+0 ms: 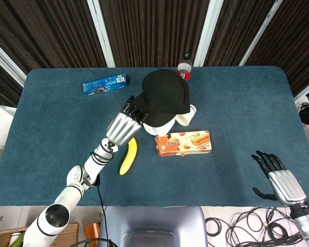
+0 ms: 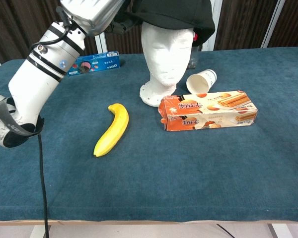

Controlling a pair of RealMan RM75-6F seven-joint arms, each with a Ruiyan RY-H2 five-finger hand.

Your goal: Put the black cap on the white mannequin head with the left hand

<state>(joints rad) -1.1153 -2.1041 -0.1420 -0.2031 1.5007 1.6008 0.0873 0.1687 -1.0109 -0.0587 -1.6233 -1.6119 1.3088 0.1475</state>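
Observation:
The black cap [image 1: 166, 96] sits on top of the white mannequin head [image 2: 166, 54], covering its crown [image 2: 174, 12]. My left hand [image 1: 126, 125] holds the cap's brim on its left side; in the chest view the left hand [image 2: 94, 12] shows at the top, fingers at the brim. The mannequin head stands upright on the blue table, its base [image 2: 151, 96] near the biscuit box. My right hand [image 1: 280, 180] hangs off the table's near right corner, fingers spread, holding nothing.
A banana [image 2: 112, 129] lies left of the mannequin base. An orange biscuit box [image 2: 208, 110] lies in front of it, with a tipped paper cup [image 2: 200, 81] behind. A blue packet [image 1: 104, 85] and a bottle [image 1: 184, 65] sit at the back.

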